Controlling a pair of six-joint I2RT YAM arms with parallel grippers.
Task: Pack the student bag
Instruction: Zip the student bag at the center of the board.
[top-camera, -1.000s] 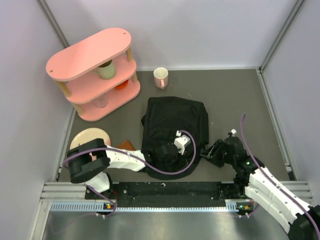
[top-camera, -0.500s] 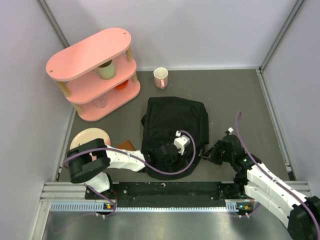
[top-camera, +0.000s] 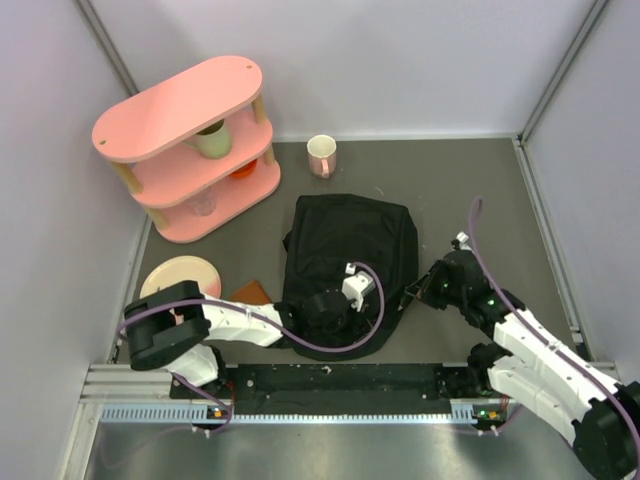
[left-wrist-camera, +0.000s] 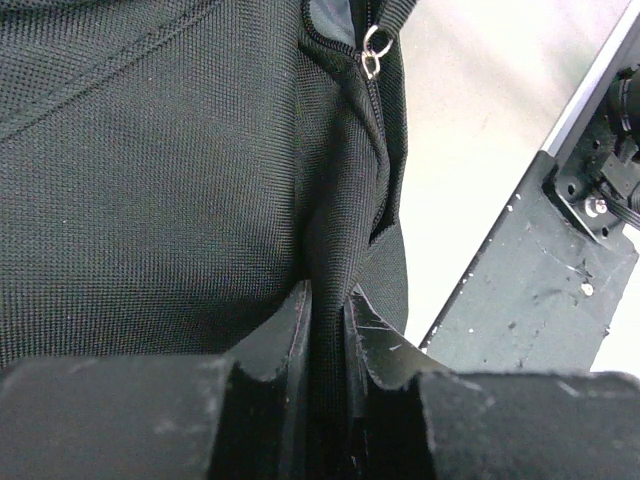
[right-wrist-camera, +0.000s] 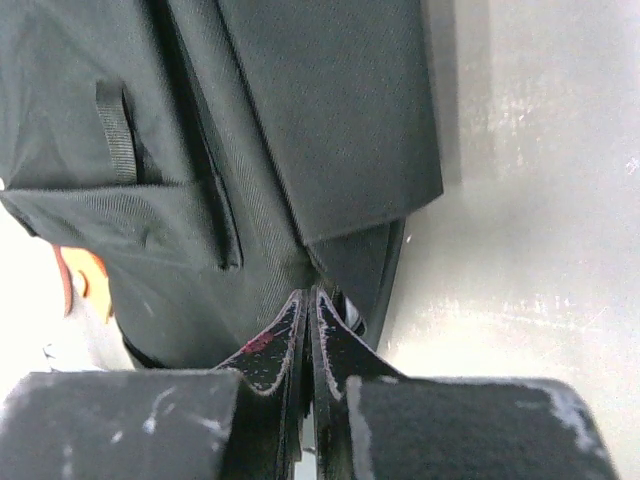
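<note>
Shows the student bag (top-camera: 348, 255) lying flat in the middle of the counter (top-camera: 480, 200), black and floppy, its near edge close to the arm bases. Pinches a raised fold of the bag's fabric with the left hand (left-wrist-camera: 325, 300), fingers clamped on the cloth at the bag's near edge, right beside a zip line. Shows a small metal zip pull (left-wrist-camera: 372, 50) farther along that same zip, apart from the fingers. Reaches in from the right with the right hand (right-wrist-camera: 308, 298), at the bag's near right corner, fingers pressed together with only a hairline between them. Cannot tell whether any cloth or strap is caught there.

Has a pink shelf (top-camera: 190, 145) with three tiers at the far left, with a pale green cup (top-camera: 212, 140) on the middle tier. Has a white mug (top-camera: 321, 153) with a pink handle on the counter just right of the shelf, beyond the bag's far edge and apart from it. Has a pale plate (top-camera: 180, 277) at the near left. Also a flat brown thing (top-camera: 250, 292) between the plate and the bag, partly hidden by the left arm.
</note>
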